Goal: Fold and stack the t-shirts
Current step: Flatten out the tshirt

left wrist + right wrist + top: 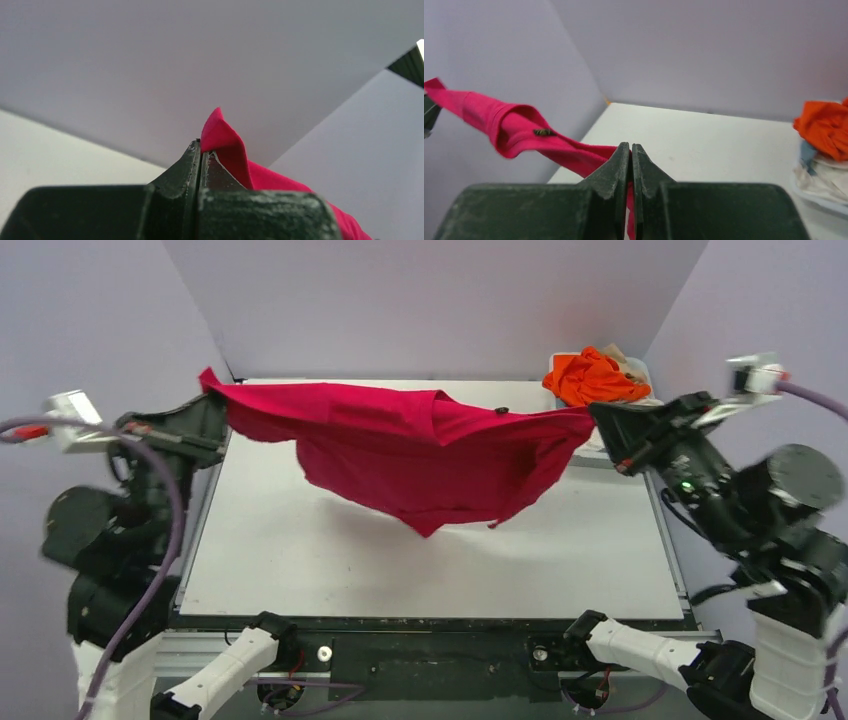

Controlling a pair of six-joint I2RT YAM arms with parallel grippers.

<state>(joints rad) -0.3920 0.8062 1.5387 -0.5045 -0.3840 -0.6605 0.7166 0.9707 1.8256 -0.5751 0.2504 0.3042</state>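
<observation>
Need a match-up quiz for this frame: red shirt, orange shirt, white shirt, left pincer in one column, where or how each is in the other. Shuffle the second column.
Column one
1. red shirt
2. orange shirt
3. white shirt
4. left pincer

Column two
A. bunched on top at the far right
B. shut on a corner of cloth
C. stretched out in the air above the table
D. lying beneath another shirt

Pairs: 1-C, 2-A, 3-D, 4-B

Top view high, looking down over table [300,560]; wrist views close behind fingers [191,167], all sharing crimson t-shirt [420,450].
</observation>
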